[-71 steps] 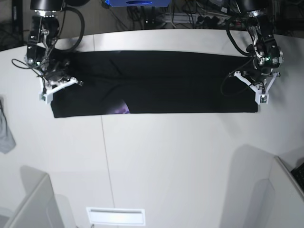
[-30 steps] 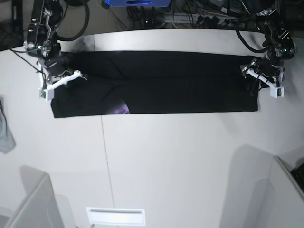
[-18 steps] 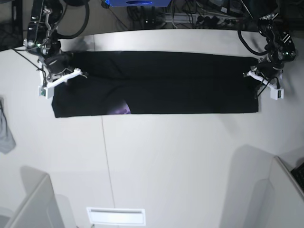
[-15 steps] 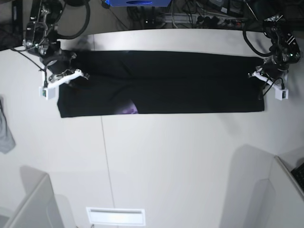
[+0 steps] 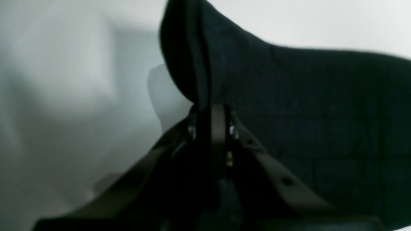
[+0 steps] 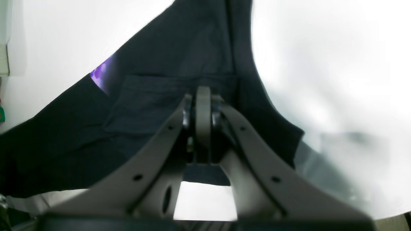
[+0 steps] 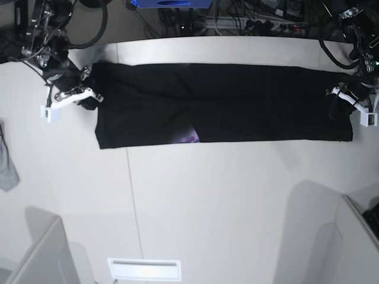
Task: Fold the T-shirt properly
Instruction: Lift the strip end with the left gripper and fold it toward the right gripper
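The black T-shirt (image 7: 225,103) lies as a long folded strip across the far part of the white table (image 7: 207,207). A purple mark (image 7: 189,138) shows at its near edge, and the same mark (image 6: 102,72) appears in the right wrist view. At the strip's left end in the base view, my right gripper (image 7: 89,97) is shut on nothing, above the T-shirt. My left gripper (image 7: 339,102) is at the other end, shut (image 5: 210,110) on a lifted fold of the T-shirt (image 5: 305,96).
A small light-grey cloth (image 7: 7,160) hangs at the table's left edge. A white slotted plate (image 7: 144,269) sits at the near edge, with grey panels (image 7: 38,254) at both near corners. Cables and equipment (image 7: 249,21) crowd the space behind the table.
The whole T-shirt has slid toward the base view's right, and only my left arm moved that way with it. My left gripper closed on the strip's right end.
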